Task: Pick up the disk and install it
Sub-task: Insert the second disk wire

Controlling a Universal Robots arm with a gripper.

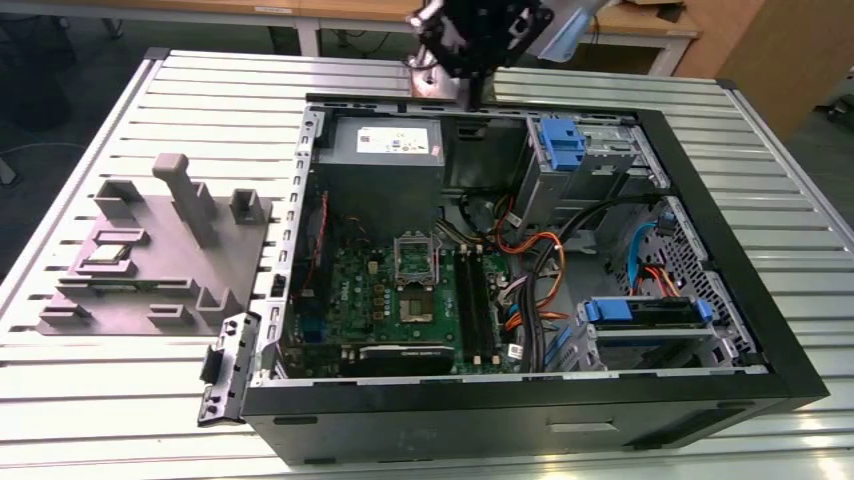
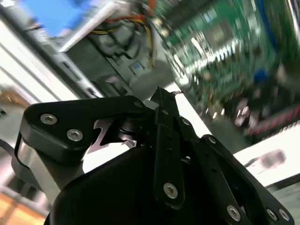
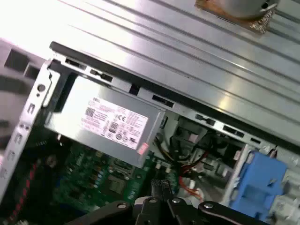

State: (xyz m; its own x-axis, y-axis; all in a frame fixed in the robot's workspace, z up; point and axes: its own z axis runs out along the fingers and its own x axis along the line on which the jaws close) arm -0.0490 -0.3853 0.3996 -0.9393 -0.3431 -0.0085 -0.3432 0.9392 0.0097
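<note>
the gripper point(image 1: 470, 75) hovers at the open case's point(image 1: 747, 330) 12 o'clock edge; it is shut, with nothing visibly held; it should approach the disk squarely.

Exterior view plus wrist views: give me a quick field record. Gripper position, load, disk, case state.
gripper position: gripper above the far edge of the open computer case, near the grey power supply box
gripper load: nothing visibly held
disk: disk with blue rails sits in a bay at the exterior view's right, near the front of the case
case state: side open, motherboard exposed
other: grey fixture block on the table at the exterior view's left
</note>
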